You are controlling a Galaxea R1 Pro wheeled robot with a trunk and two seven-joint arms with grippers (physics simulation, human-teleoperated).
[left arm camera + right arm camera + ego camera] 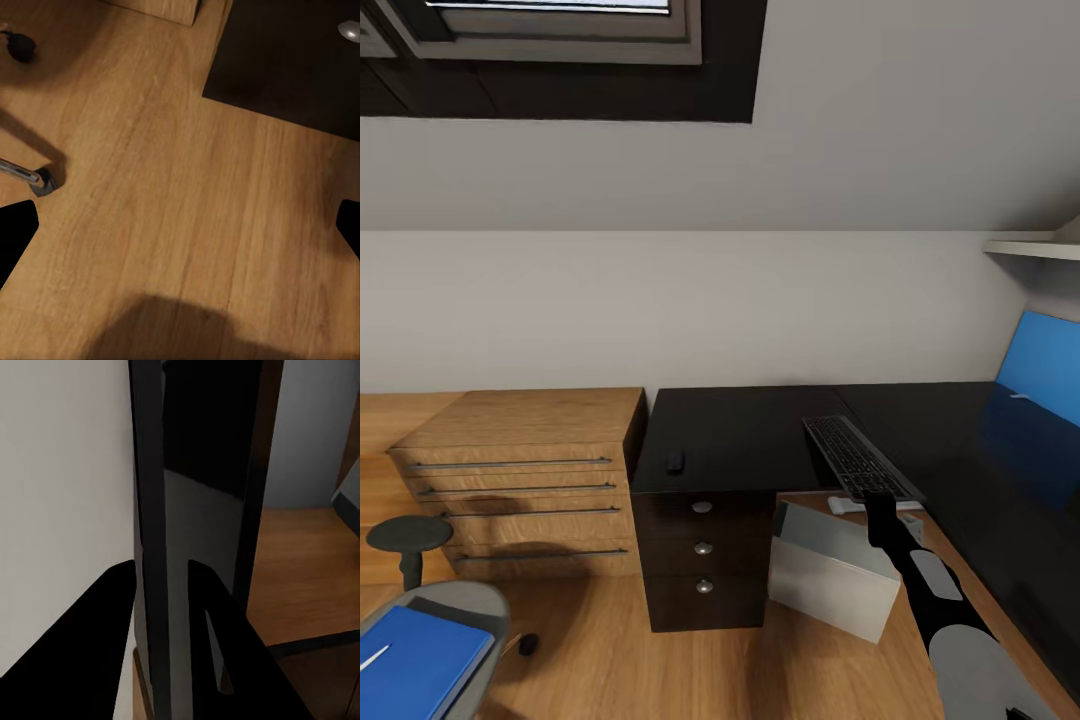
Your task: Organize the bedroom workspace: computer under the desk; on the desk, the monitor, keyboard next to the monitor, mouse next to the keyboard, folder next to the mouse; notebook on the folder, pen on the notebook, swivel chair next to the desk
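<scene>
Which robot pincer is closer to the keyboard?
The right one. The right pincer is at the near end of the keyboard on the desk, its fingers either side of a thin black edge. The left pincer hangs over the wooden floor.

desk (750,430) glossy black | folder (415,662) bright blue | computer (835,580) light grey

Your head view is evenly lit and sharp, with soft, diffuse light. The glossy black counter (760,435) mirrors the blue panel (1045,368) as a dim sheen. A soft shadow falls across the drawer chest (525,480). Your left wrist view shows blurred dark shadows on the wood floor (180,225). Your right wrist view is dim, its claw fingers (101,645) pure black silhouettes.
</scene>
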